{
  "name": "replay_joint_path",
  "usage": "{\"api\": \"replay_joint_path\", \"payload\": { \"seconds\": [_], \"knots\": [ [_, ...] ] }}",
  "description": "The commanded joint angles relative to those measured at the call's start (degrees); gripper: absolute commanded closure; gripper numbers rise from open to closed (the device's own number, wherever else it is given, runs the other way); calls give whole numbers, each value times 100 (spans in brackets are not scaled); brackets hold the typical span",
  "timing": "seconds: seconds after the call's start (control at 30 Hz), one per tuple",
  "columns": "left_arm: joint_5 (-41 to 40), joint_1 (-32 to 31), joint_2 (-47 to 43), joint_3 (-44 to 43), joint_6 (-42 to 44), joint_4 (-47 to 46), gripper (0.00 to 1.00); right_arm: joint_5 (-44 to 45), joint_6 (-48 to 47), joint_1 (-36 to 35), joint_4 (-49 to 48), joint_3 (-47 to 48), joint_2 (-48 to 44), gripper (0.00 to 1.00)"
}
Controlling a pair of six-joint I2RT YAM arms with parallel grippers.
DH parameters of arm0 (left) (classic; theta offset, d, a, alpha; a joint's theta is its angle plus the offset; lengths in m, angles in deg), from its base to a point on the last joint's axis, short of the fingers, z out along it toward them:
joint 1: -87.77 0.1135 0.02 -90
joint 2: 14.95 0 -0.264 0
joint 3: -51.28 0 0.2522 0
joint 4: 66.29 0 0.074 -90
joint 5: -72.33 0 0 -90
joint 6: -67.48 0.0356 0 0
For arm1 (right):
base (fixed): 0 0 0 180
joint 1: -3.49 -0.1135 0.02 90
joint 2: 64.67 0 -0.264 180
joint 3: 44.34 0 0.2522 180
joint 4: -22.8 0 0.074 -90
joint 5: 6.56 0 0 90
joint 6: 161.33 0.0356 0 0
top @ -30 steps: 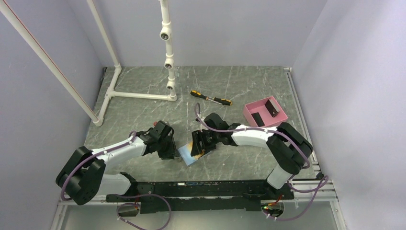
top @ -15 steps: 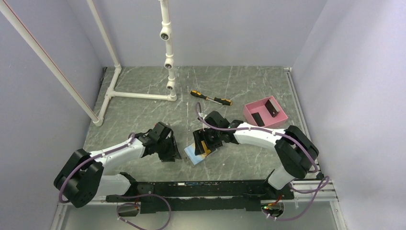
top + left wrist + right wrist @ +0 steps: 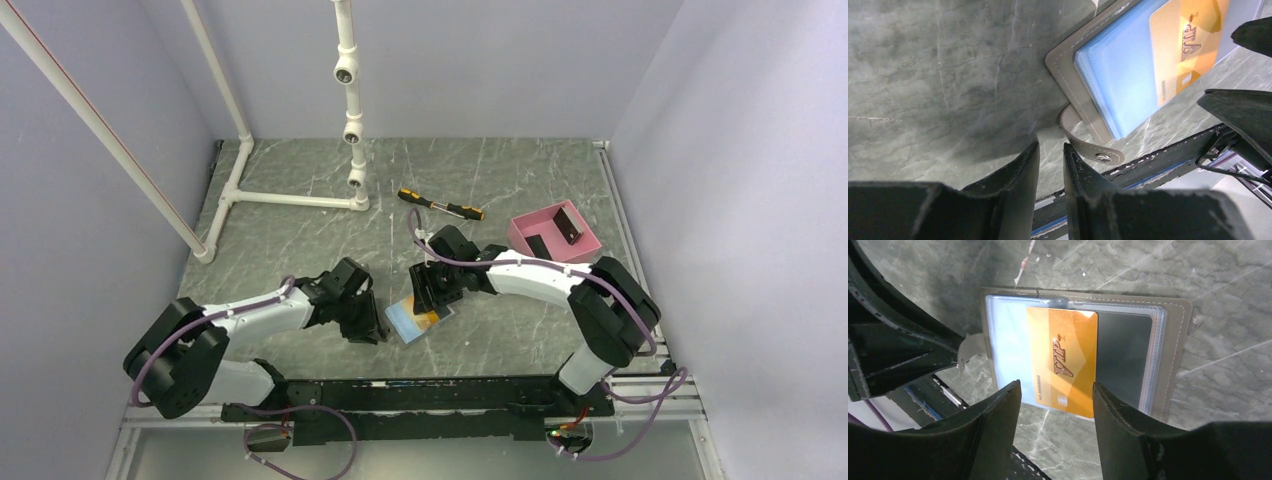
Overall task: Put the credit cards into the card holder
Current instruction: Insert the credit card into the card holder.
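Right wrist view: orange card (image 3: 1062, 362) is seen partly seated in card holder (image 3: 1178, 340) — right jaws apart, left jaws nearly together; pushing home is required next.

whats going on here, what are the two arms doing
Two robot arms are loading cards into a small grey folding card holder, lying open on the marbled table. An orange VIP credit card lies on its clear blue pockets; whether it is tucked in is unclear. The right gripper hovers open just above that card, gripping nothing. The left gripper, fingers almost together and empty, sits beside the holder's snap strap. Two dark cards wait in the pink tray.
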Motion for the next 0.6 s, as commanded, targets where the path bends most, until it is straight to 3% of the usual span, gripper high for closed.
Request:
{"api": "replay_joint_path", "payload": {
  "seconds": [0.0,0.2,0.4,0.57],
  "knots": [
    [-233,-56,157,-91,-12,-143,70,38,-170,14,-267,89,151,43],
    [-316,-62,192,45,-42,-200,72,182,-172,6,-334,68,386,42],
    [-386,-63,412,100,-79,-381,74,-728,296,-12,-882,-226,296,42],
    [-503,-64,552,-13,-18,-373,75,-1853,984,-40,-1877,-609,271,42]
  ]
}}
